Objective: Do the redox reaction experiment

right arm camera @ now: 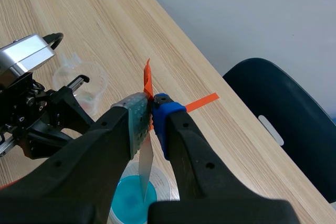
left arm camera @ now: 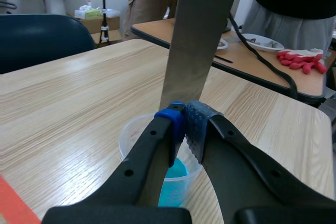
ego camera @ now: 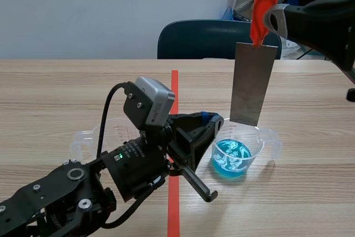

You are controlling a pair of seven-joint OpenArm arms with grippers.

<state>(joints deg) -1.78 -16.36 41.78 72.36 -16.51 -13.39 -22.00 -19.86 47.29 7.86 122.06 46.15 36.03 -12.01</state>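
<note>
The left black robot arm (ego camera: 66, 190) lay low over the table, reaching toward the middle. The left gripper (left arm camera: 186, 123) was closed, its pads near the rim of a clear plastic beaker (ego camera: 269, 140). The right black robot arm (ego camera: 327, 9) stood raised, and the right gripper (right arm camera: 151, 109) was clamped on the top of a grey rectangular metal sheet (ego camera: 254, 84).

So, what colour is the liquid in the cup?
The liquid is bright blue with pale swirls; best in the scene view.
</note>
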